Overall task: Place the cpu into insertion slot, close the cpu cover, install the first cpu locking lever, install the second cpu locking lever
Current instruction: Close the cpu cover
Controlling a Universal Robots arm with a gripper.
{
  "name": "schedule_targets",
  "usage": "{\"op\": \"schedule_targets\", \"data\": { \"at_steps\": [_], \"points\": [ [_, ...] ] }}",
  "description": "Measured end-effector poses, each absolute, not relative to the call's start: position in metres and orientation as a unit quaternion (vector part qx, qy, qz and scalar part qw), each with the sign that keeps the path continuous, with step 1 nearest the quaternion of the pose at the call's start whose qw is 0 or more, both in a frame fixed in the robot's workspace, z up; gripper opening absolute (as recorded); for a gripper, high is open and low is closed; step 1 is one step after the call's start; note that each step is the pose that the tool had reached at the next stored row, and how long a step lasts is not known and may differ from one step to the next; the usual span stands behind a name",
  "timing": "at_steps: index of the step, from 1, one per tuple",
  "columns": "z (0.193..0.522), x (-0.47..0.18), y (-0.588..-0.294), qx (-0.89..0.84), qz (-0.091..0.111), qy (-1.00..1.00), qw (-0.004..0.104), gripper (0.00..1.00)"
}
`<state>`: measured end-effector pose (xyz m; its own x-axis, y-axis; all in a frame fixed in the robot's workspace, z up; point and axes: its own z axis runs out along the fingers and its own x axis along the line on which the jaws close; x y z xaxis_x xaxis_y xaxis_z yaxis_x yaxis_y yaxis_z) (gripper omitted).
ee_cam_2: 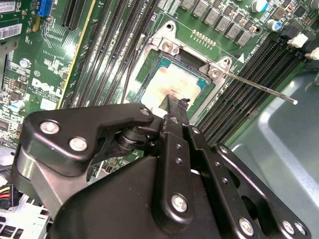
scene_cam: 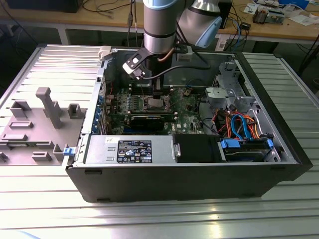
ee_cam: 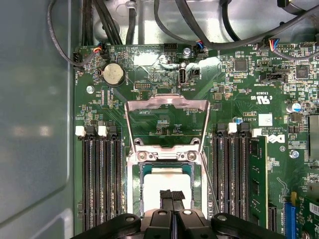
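The cpu [ee_cam: 167, 180] lies flat in the insertion slot [ee_cam: 133, 174], its silver-grey top [ee_cam_2: 172, 82] showing in both wrist views. My gripper [ee_cam: 172, 194] hangs right over it, fingers pressed together and shut, tips [ee_cam_2: 175, 105] at or just above the chip's top; contact is unclear. The cpu cover [ee_cam: 167, 101] stands raised on its hinge beyond the slot, green board visible through its window. One thin locking lever [ee_cam_2: 259, 87] sticks out free from the slot's corner. In the exterior view my gripper [scene_cam: 155, 97] reaches down into the open computer case.
Black memory slots [ee_cam: 102, 179] flank the socket on both sides. A coin battery [ee_cam: 113, 74] and cables [ee_cam: 164, 25] lie beyond the cover. The case holds a power supply [scene_cam: 129, 149] and drive cage [scene_cam: 234, 99]. A grey fixture tray [scene_cam: 35, 124] sits at the exterior view's left.
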<state>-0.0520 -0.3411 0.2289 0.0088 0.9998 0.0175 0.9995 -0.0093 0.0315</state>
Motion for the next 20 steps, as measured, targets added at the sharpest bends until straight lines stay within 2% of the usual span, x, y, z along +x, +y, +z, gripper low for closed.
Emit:
{"op": "schedule_targets", "data": {
  "at_steps": [20],
  "points": [
    [0.240, -0.052, -0.341, 0.710, 0.017, 0.704, 0.005, 0.11]
  ]
}}
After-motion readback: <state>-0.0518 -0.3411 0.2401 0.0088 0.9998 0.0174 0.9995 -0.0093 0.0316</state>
